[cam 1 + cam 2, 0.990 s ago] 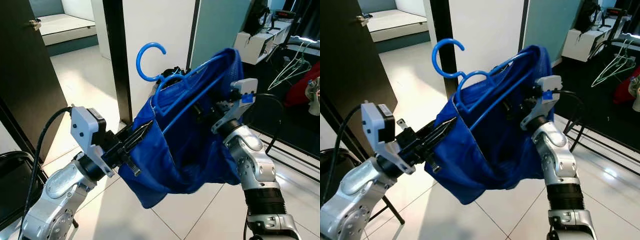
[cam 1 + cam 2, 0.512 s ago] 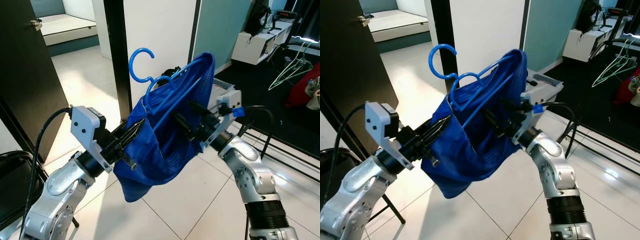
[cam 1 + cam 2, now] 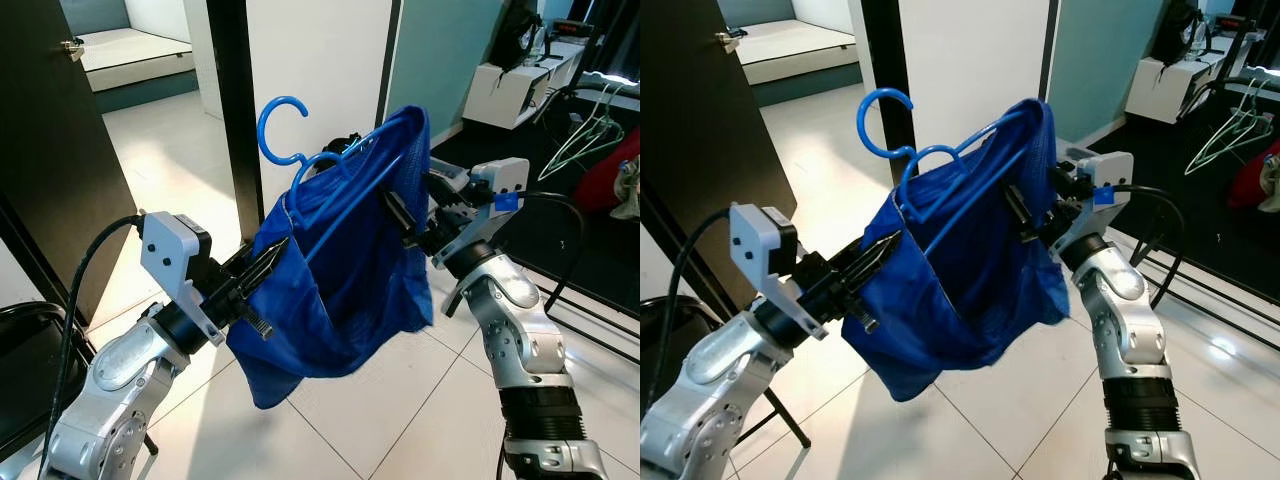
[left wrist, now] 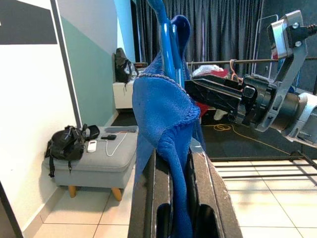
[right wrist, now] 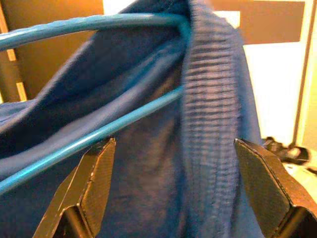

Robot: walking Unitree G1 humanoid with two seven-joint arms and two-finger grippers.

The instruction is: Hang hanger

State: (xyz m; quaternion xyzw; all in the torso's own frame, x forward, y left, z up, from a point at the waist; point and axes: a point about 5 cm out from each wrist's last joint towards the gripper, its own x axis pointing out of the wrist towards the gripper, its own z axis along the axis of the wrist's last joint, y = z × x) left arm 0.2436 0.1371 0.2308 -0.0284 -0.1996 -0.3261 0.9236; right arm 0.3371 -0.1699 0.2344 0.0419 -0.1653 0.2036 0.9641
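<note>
A blue wire hanger (image 3: 283, 125) carries a blue knit garment (image 3: 340, 290), held up in front of me with the hook pointing up and left. My left gripper (image 3: 275, 255) is shut on the garment's left edge; the left wrist view shows its fingers (image 4: 203, 188) pinching a fold of blue cloth (image 4: 161, 109). My right gripper (image 3: 400, 220) stands open against the garment's right edge. In the right wrist view its fingers (image 5: 96, 173) are spread wide, with the hanger wires (image 5: 99, 22) and ribbed cloth (image 5: 208, 99) just ahead of them.
A black pillar (image 3: 232, 110) and a white wall stand right behind the hanger. On the left are a dark door (image 3: 50, 150) and a black chair (image 3: 20, 360). A black rack with white hangers (image 3: 585, 130) stands at the right. A grey bench (image 4: 89, 153) holds a black bag.
The hanger and garment have shifted left and bunched up. My right gripper swung in under the cloth, then drew back to the garment's right edge. The left gripper keeps its hold.
</note>
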